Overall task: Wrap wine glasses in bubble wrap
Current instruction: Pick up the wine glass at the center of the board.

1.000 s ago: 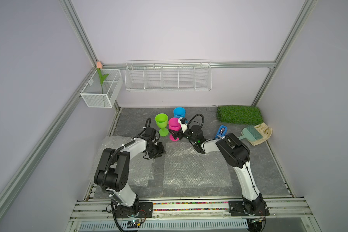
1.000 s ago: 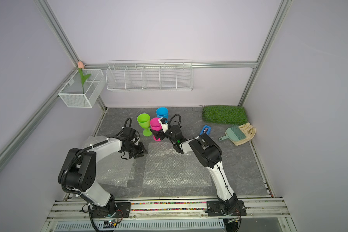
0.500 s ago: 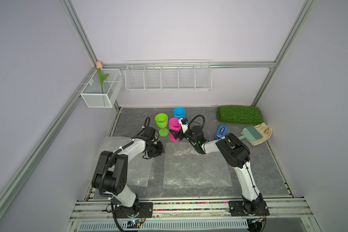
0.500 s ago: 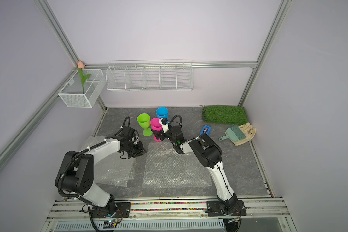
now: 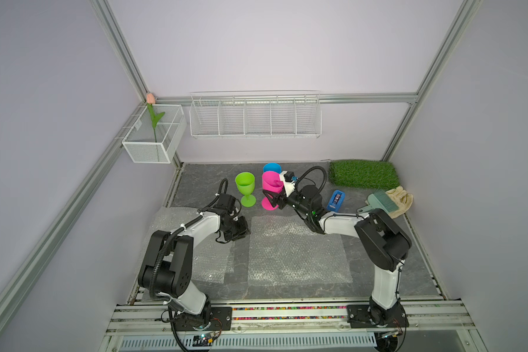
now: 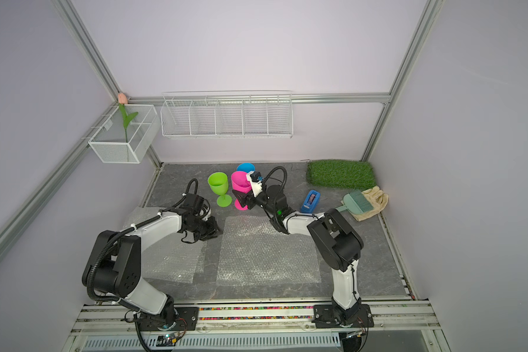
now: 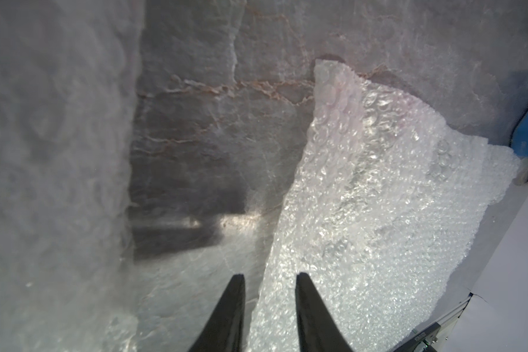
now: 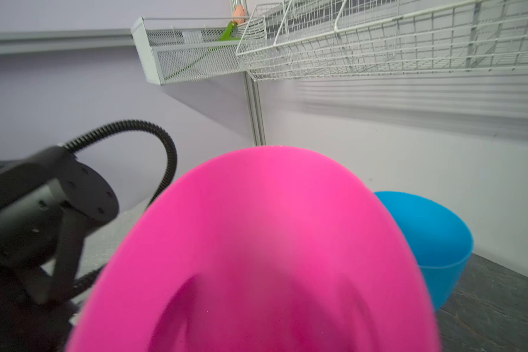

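Table (image 5: 201, 183): grey, stone-patterned, walled in lilac.
Middle bubble wrap sheet (image 5: 296, 253): lies flat between both arms, toward the table's front.
Left bubble wrap sheet (image 5: 208, 262): lies flat beside it, partly under the left arm, with a bare strip of table between the two.
Grass mat (image 5: 363, 173): sits in the back right corner.
Pink goblet (image 5: 272, 181): is just behind the middle sheet, between the other two goblets.
Green goblet (image 5: 245, 183): stands upright just left of the pink one, untouched.
Blue goblet (image 5: 272, 167): stands behind the pink one, near the back wall.
Right gripper (image 5: 270, 199): comes in from the right, raised well above the table, jaws wide and straddling the pink goblet's lower bowl and stem; cannot tell whether pressing.
Left gripper (image 5: 242, 226): points down at the middle sheet's back left edge, jaws narrowly parted with nothing between them, one finger over the sheet and one over bare table; contact cannot be told.
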Action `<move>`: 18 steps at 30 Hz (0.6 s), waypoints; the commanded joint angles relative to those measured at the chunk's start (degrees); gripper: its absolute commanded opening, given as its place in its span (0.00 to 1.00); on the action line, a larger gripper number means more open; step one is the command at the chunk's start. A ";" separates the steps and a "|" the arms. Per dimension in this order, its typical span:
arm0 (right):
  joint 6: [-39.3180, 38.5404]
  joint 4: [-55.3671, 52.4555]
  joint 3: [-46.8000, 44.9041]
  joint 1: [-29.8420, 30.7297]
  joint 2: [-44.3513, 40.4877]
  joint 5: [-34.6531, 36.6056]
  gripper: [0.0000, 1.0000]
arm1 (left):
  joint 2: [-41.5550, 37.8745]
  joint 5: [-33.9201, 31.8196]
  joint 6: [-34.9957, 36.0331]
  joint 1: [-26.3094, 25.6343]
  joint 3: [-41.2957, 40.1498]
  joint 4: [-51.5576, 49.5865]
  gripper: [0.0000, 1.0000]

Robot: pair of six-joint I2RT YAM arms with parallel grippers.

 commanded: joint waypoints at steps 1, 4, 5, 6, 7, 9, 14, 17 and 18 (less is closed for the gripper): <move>5.60 -10.39 -1.62 -0.36 -5.81 -0.99 0.76 | -2.62 0.49 1.64 0.19 -1.56 -1.28 0.32; 12.00 -20.78 -1.53 -0.28 -10.46 -4.50 0.75 | -4.38 0.00 1.72 0.19 -2.86 -2.17 0.33; 14.61 -24.23 -1.46 -0.24 -11.79 -5.64 0.75 | -4.98 0.02 1.72 0.19 -3.46 -2.31 0.33; 17.34 -27.87 -1.24 -0.10 -12.84 -6.96 0.75 | -5.50 0.09 1.67 0.19 -4.04 -2.44 0.33; 19.66 -30.87 -1.06 -0.08 -13.64 -8.37 0.75 | -5.85 0.24 1.60 0.24 -4.57 -2.47 0.33; 24.55 -37.04 -0.82 -0.01 -14.98 -11.64 0.74 | -6.65 0.56 1.21 0.06 -5.83 -2.28 0.33; 35.02 -48.75 -0.60 1.03 -15.67 -18.79 0.68 | -6.69 2.20 0.54 -1.41 -8.51 -0.12 0.34; 38.17 -51.36 -1.27 3.31 -15.12 -21.61 0.67 | -5.85 3.41 -0.09 -2.81 -9.24 1.36 0.35; 39.14 -52.08 -1.35 4.11 -14.70 -21.86 0.68 | -5.83 3.79 -0.47 -3.29 -9.57 1.96 0.35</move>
